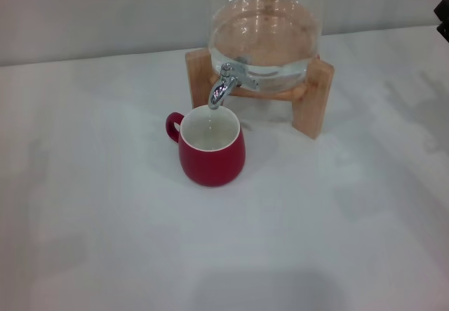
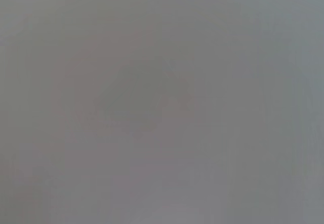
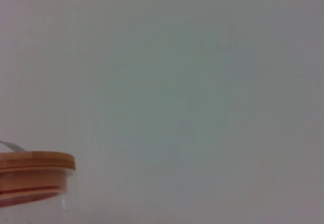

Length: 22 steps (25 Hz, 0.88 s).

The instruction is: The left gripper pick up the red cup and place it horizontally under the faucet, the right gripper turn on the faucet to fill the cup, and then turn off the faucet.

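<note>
On the white worktop (image 1: 105, 220), the red cup (image 1: 212, 149) stands upright with its open mouth directly beneath the down-curved spout of the faucet (image 1: 224, 85). Its small loop handle points toward the robot's left, and its white inside shows from above; whether any water lies in it cannot be told. The chrome faucet juts from the front of a clear glass jar (image 1: 265, 34), which sits on a low wooden stand (image 1: 312, 97) behind the cup. Neither gripper touches the cup or the faucet. At the far right edge of the head view, a small black part of the right gripper (image 1: 443, 17) shows, well apart from the jar; whether it is wide or narrow cannot be told. The left gripper appears in no view, and its wrist camera shows only a plain grey field. From the right wrist, a wooden lid (image 3: 35, 162) on the jar's top shows against a pale wall.
</note>
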Each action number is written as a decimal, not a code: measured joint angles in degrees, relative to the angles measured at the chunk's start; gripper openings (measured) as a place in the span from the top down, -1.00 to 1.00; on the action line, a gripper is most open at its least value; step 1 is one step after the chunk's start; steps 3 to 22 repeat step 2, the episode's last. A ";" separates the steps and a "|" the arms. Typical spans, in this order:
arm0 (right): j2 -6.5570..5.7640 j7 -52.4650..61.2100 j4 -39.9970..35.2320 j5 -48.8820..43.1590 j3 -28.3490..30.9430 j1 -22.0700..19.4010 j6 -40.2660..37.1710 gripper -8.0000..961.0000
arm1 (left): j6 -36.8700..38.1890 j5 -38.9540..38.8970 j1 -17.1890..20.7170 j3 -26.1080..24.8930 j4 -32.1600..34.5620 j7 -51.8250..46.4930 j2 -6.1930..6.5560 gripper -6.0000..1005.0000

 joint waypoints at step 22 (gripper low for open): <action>0.32 -0.18 0.00 0.00 0.01 -0.28 -0.27 -0.80 | 0.40 -0.64 0.13 -0.05 -0.47 -0.01 -0.04 -0.74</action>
